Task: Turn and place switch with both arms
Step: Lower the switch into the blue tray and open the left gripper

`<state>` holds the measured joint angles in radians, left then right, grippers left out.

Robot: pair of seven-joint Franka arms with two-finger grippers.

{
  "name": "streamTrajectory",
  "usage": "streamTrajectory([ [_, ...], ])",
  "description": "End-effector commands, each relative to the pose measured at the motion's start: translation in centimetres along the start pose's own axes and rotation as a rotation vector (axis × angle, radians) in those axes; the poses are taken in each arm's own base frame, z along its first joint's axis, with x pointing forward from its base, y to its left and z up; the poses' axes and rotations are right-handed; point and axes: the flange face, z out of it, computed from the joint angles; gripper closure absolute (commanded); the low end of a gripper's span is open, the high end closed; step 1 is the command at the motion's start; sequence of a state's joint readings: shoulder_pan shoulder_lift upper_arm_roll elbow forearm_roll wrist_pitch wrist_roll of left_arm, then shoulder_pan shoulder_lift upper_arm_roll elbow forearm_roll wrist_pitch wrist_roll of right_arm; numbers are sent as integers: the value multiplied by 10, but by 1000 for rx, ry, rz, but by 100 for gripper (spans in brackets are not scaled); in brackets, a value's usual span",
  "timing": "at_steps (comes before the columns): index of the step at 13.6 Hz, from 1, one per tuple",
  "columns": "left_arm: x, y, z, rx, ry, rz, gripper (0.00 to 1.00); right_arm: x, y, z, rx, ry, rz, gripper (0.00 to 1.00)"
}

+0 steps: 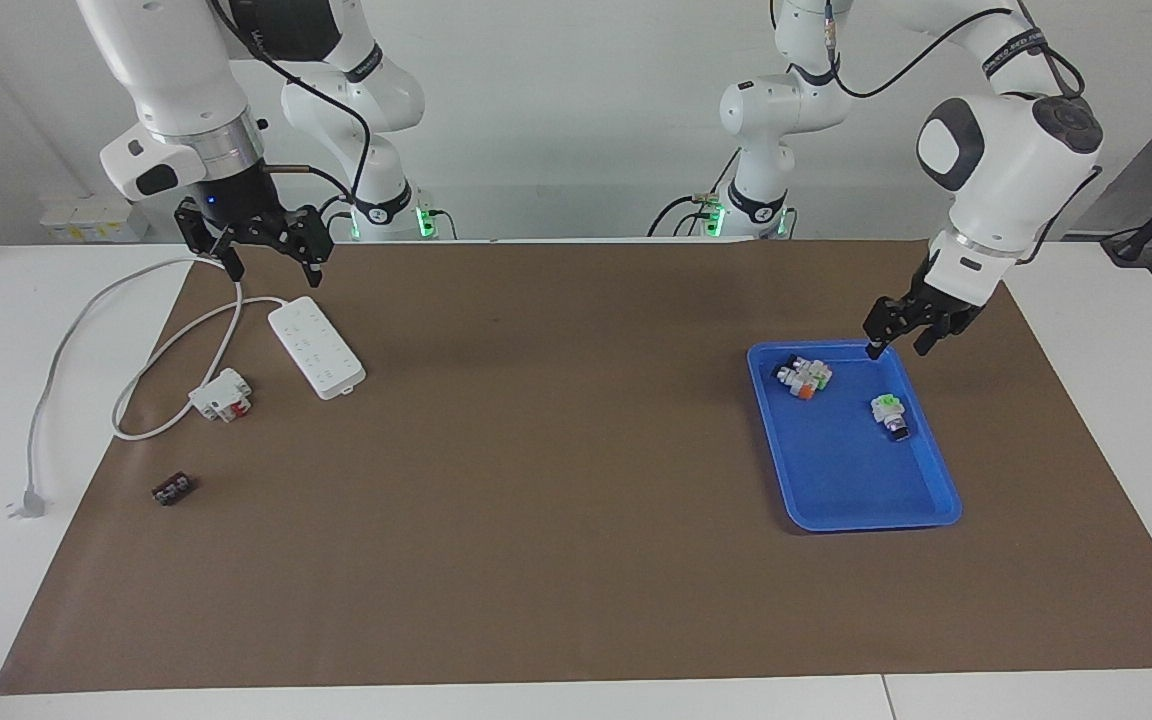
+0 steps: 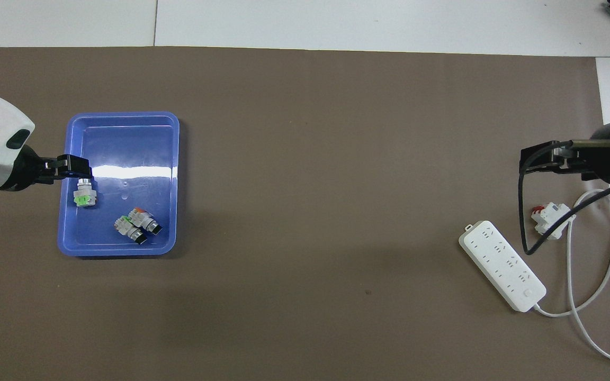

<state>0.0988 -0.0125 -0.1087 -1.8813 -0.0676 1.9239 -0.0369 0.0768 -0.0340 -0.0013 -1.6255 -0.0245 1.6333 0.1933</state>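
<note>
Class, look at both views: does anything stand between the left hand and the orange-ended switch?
Nothing does. The left hand, open, hangs over the rim of the blue tray; the orange-ended switch lies uncovered, though a green-ended switch lies close beside it. The right hand waits.
</note>
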Motion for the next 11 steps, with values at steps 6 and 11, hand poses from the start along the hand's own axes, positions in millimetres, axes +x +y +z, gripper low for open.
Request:
streamTrajectory([
  [6,-23,13,-94,65,-25,35,0,-12,-12,-2,36,-12,-8,0],
  [11,-26,17,-112,65,-4,47,0,-14,-9,-3,32,-36,-4,0],
])
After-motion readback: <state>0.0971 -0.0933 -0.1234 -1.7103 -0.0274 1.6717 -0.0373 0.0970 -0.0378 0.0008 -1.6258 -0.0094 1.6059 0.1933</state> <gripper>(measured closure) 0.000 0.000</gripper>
